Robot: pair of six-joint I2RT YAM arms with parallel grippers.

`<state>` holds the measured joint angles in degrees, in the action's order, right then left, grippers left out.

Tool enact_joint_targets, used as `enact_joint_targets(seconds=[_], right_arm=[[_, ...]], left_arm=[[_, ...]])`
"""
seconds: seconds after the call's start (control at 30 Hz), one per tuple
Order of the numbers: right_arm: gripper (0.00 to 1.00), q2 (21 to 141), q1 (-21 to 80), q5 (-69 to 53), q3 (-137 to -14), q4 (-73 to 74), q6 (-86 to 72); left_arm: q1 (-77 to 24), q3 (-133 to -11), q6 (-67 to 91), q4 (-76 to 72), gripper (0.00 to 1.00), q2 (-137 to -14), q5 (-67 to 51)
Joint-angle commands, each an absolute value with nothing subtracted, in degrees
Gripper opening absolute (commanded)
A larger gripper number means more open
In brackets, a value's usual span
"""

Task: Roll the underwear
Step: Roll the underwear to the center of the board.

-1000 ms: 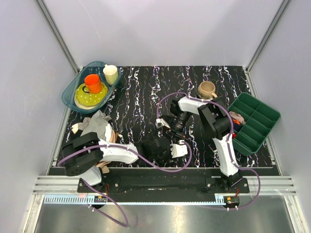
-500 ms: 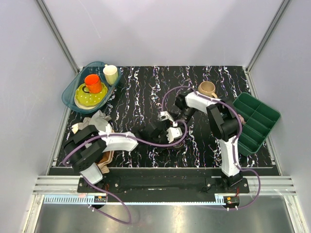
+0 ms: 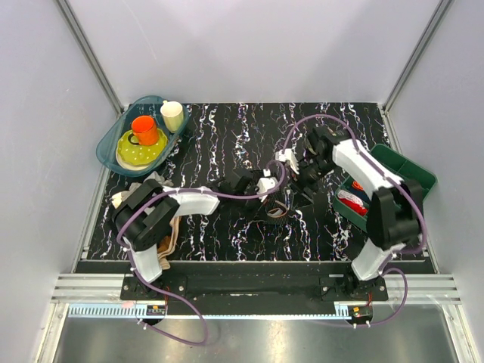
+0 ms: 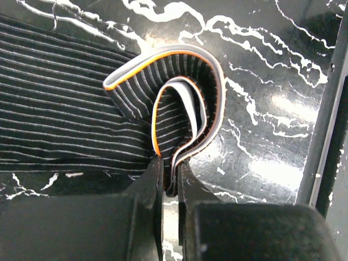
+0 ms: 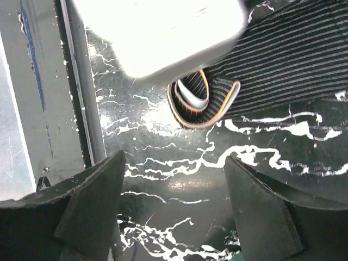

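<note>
The underwear [image 4: 65, 103] is dark fabric with thin pale stripes, lying flat on the black marbled table. Its orange-edged band [image 4: 179, 103] is curled into a loop. My left gripper [image 4: 169, 182] is shut on the end of this curled band. In the top view the left gripper [image 3: 266, 187] sits mid-table with the underwear [image 3: 278, 209] just below it. My right gripper [image 5: 174, 204] is open and empty, hovering over bare table a short way from the curl [image 5: 204, 103]. In the top view the right gripper [image 3: 304, 181] is just right of the left one.
A pile of grey and beige clothes [image 3: 144, 195] lies at the left by the left arm. A teal tray [image 3: 113, 155] with cups and a plate stands at the back left. A green compartment bin [image 3: 401, 181] with red and white rolled cloths stands at the right.
My left gripper has shifted a little toward the back, still at mid-table, taking the underwear along. My right arm has swung to the right and its gripper now sits beside the left one.
</note>
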<state>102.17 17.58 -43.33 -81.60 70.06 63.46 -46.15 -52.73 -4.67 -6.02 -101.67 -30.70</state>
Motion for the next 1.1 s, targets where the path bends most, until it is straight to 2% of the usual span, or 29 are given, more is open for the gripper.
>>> enact_joint_targets(seconds=[0.0,0.13,0.2,0.6,0.67,0.7,0.8,0.9,1.07], right_arm=[[0.82,95.3,18.8,-40.4,-76.0,59.8,58.0],[0.81,103.0,18.8,-37.2,-78.8,62.0,55.9],[0.81,103.0,18.4,-36.9,-78.1,60.1,54.7],[0.84,91.4,8.7,-42.8,-72.4,47.5,48.3],[0.84,89.0,8.8,-47.1,-68.8,47.8,53.0],[0.84,85.6,8.8,-49.1,-67.0,48.2,60.1],[0.91,78.7,9.7,-54.2,-58.4,49.7,77.0],[0.96,74.0,15.8,-50.5,-50.6,46.5,86.3],[0.96,70.7,27.8,-37.4,-39.8,27.8,85.5]], left_arm=[[-44.1,-55.5,-2.2,-2.7,0.00,-104.3,-35.9],[-44.1,-56.9,-1.8,-1.4,0.00,-105.6,-35.8],[-44.0,-57.9,-1.8,-0.4,0.00,-106.4,-35.8],[-39.8,-60.4,1.8,2.4,0.00,-110.6,-41.6],[-39.5,-61.0,2.4,3.1,0.00,-111.3,-42.3],[-39.4,-61.3,2.5,3.5,0.00,-111.9,-42.4],[-39.2,-62.9,3.1,5.1,0.00,-113.2,-42.6],[-38.5,-65.1,5.3,7.1,0.00,-115.0,-43.6],[-35.8,-68.6,11.5,9.3,0.00,-119.1,-47.0]])
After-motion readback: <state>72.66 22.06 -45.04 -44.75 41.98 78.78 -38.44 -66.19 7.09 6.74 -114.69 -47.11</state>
